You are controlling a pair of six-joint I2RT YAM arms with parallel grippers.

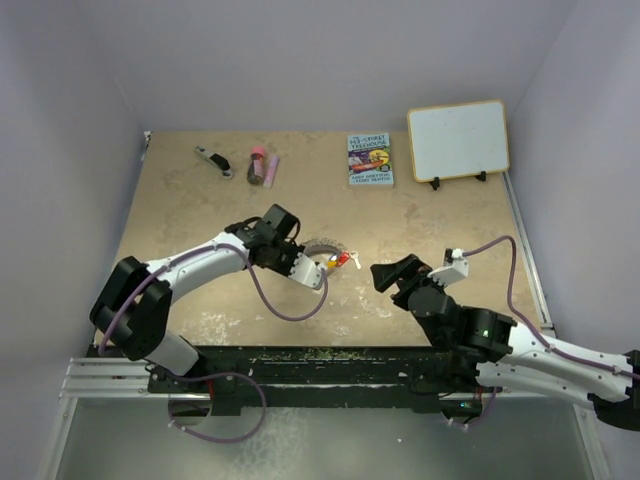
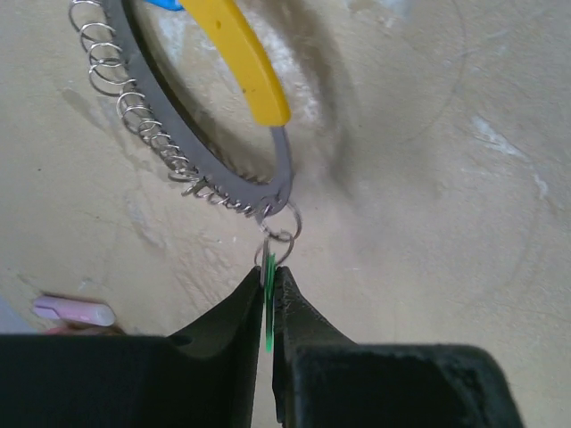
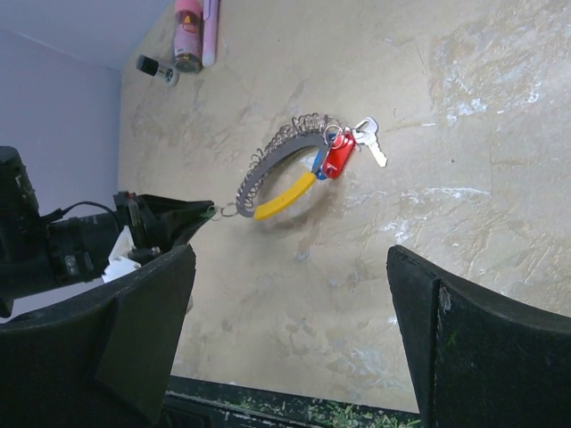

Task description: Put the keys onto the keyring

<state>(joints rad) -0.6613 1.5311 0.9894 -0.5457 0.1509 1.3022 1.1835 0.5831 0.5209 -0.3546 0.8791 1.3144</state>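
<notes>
The keyring [image 2: 214, 174] is a thin grey loop with a yellow stretch [image 2: 245, 62] and a row of small wire rings along it. It stands near the table's middle [image 1: 323, 250]. My left gripper [image 2: 270, 272] is shut on the green key [image 2: 268, 290], whose small ring hangs on the loop's lower end. In the right wrist view the keyring [image 3: 277, 152] carries a red key [image 3: 339, 159] and a blue key [image 3: 318, 160] at its far end. The left gripper [image 3: 201, 214] holds the near end. My right gripper [image 3: 290, 259] stands wide open and holds nothing, to the right [image 1: 395, 275].
A book [image 1: 370, 160] and a small whiteboard [image 1: 458, 140] on its stand lie at the back right. A black-and-silver tool [image 1: 213, 160] and a pink-and-maroon tube [image 1: 262, 165] lie at the back left. The table's near edge is a black rail [image 1: 330, 365].
</notes>
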